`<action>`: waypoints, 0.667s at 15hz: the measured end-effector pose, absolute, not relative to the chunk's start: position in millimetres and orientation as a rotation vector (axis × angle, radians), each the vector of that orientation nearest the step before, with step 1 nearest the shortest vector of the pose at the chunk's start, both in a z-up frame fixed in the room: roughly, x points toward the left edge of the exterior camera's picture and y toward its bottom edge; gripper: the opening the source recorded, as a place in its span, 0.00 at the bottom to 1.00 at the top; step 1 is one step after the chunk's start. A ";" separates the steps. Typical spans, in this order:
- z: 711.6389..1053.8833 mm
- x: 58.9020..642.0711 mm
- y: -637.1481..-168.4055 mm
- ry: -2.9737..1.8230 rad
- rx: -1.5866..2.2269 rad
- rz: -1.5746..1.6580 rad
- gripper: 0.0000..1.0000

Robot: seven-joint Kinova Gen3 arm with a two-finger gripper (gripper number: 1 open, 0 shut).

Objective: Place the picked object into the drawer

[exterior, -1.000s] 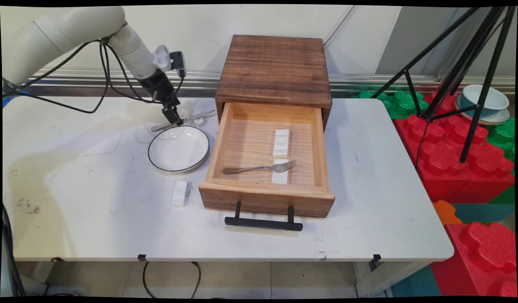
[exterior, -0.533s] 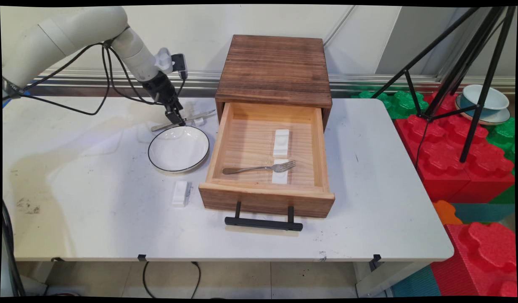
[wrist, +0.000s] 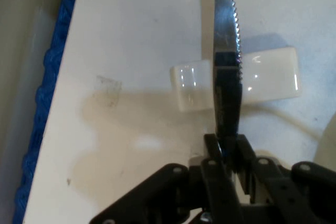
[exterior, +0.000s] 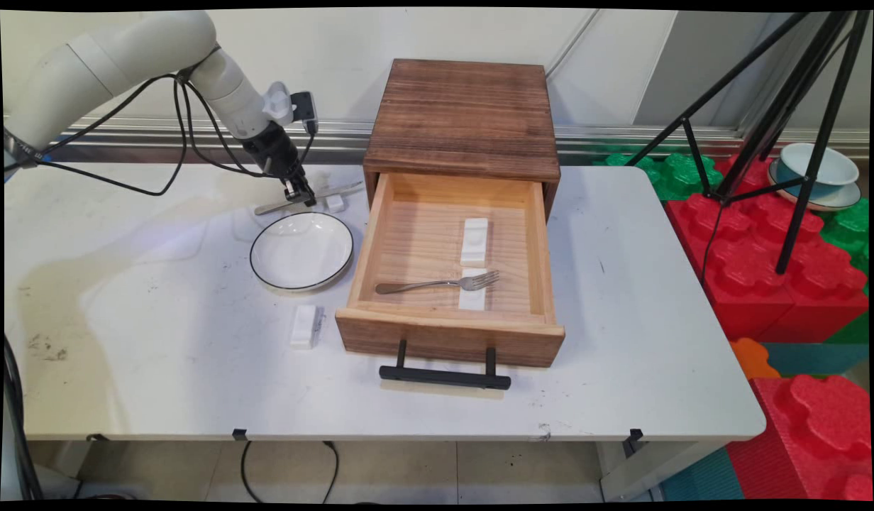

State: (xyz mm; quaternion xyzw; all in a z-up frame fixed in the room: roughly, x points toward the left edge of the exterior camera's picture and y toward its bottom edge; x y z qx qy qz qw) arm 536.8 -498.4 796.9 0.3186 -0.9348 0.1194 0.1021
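Observation:
My gripper (exterior: 299, 199) (wrist: 227, 145) is shut on a steel knife (exterior: 323, 193) at the back of the table, just behind the white black-rimmed plate (exterior: 301, 250). In the hand view the serrated knife blade (wrist: 226, 51) runs straight up from between my fingers. It crosses a small white rest (wrist: 273, 74) that lies on the table beneath it. That rest (exterior: 335, 204) shows to the right of my gripper in the main view.
A dark wooden cabinet (exterior: 465, 113) stands at the back with its drawer (exterior: 451, 319) pulled open. A fork (exterior: 440, 284) and two white rests (exterior: 474, 240) lie inside. Another white rest (exterior: 303, 326) lies left of the drawer front. A black tripod (exterior: 799, 142) stands at the right.
The gripper has shifted a little to the right and away from the plate along the knife. The knife has barely moved.

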 end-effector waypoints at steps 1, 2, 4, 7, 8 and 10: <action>796.9 537.4 -497.9 -2.758 0.942 0.351 0.00; 796.9 537.5 -497.6 -2.757 0.943 0.349 0.00; 797.3 537.8 -496.7 -2.757 0.944 0.346 0.00; 798.9 538.7 -495.1 -2.755 0.945 0.343 0.00; 799.8 538.6 -494.6 -2.754 0.944 0.342 0.00; 802.5 538.6 -492.9 -2.750 0.941 0.344 0.00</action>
